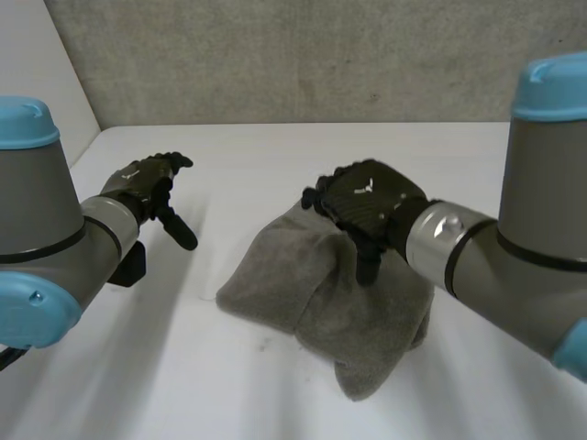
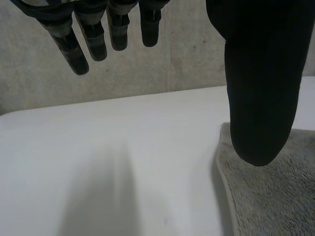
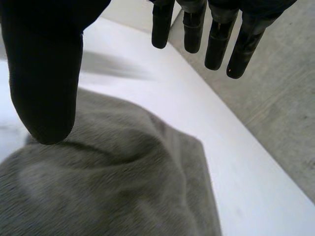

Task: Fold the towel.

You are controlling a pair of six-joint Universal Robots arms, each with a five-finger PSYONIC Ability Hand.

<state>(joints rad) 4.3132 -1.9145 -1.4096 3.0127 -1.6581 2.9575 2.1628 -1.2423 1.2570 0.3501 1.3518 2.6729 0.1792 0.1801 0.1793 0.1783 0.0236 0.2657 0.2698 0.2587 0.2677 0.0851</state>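
Head view: the towel (image 1: 330, 293) lies bunched on the table (image 1: 440, 156) under my right hand (image 1: 367, 202), which hovers there, likely to grasp it. My left hand (image 1: 147, 183) hangs well apart.

Left wrist: fingers straight, empty, with the towel's edge beside my thumb.

Right wrist: fingers spread, empty, with the towel under my palm.

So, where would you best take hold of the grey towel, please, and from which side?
Probably the corner of the towel nearest the left hand, approached from that side: it lies flat and exposed on the table, while the middle is humped below the right hand.
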